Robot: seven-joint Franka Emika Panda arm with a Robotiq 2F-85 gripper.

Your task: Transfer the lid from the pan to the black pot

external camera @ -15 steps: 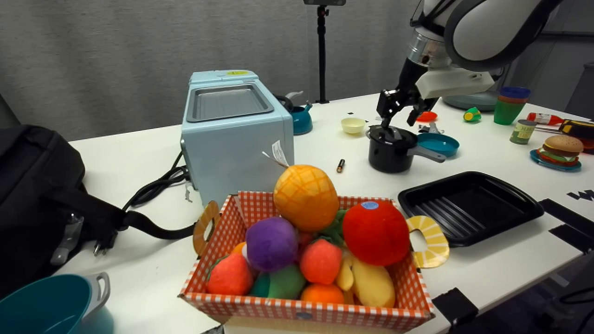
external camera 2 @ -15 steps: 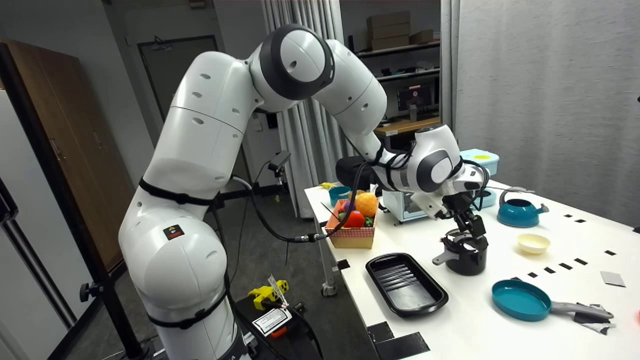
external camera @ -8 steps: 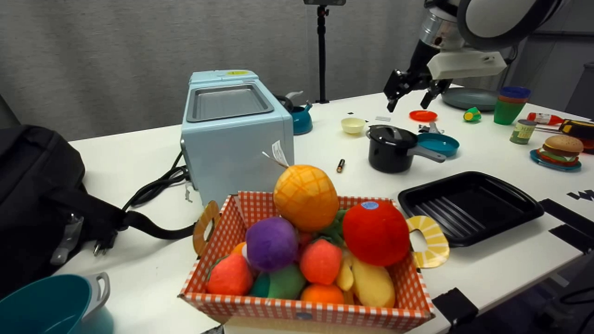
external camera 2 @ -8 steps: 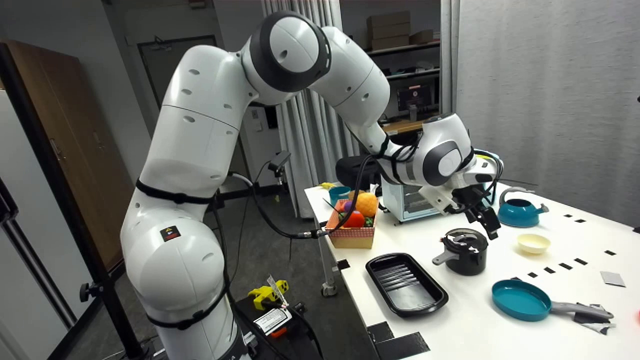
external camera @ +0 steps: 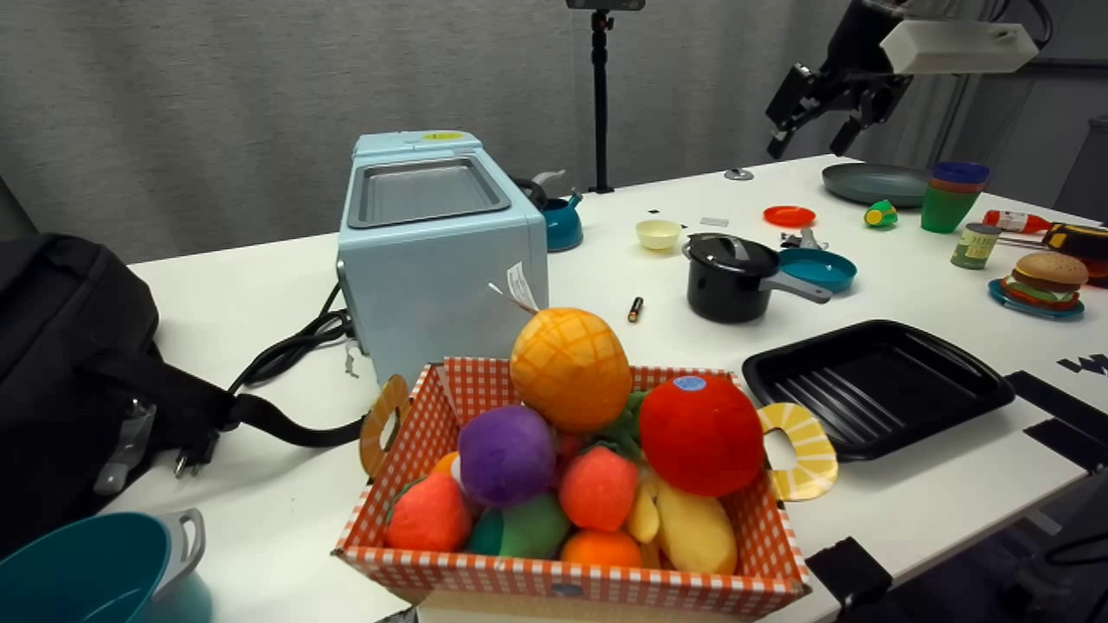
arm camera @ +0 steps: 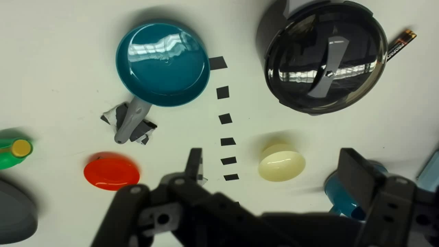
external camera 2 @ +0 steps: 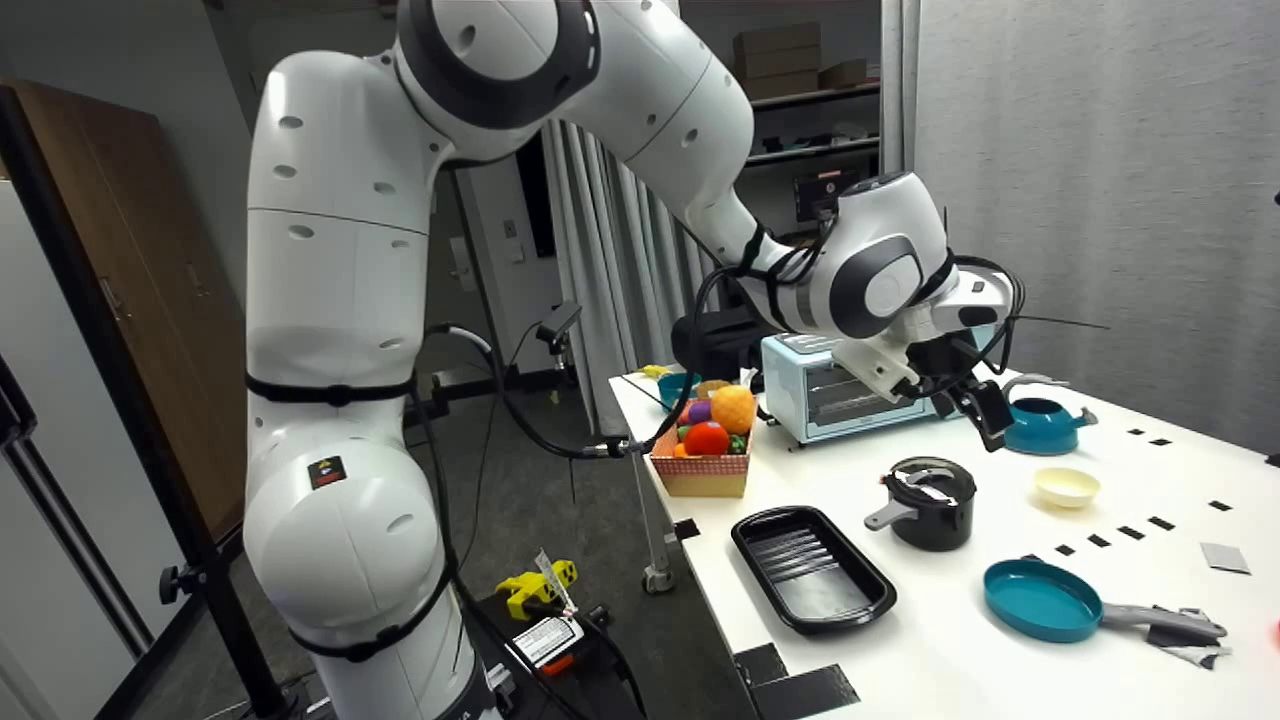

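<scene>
The lid [arm camera: 298, 51], dark, shiny and see-through with a grey bar handle, rests on top of the black pot [external camera: 727, 292]. The lid shows on the pot in both exterior views [external camera: 725, 249] [external camera 2: 932, 484]. The pot [external camera 2: 938, 528] stands upright with its grey side handle out. My gripper [external camera: 808, 149] is open and empty, raised well above the table and apart from the pot. In the wrist view my gripper [arm camera: 271, 161] has its fingers wide apart with nothing between them; the pot and lid lie ahead at the top right.
A teal pan [external camera: 818, 270] and a black ridged grill pan [external camera: 874, 389] lie beside the pot. A cream bowl [arm camera: 282, 166], a red plate [arm camera: 111, 174], a teal kettle [external camera 2: 1040, 425], a battery [external camera: 635, 309], a blue toaster oven [external camera: 450, 260] and a fruit basket [external camera: 571, 575] are around.
A second ago my gripper was down at the lid on the pot. It has risen and moved away from the pot. The lid and the pot have stayed in place.
</scene>
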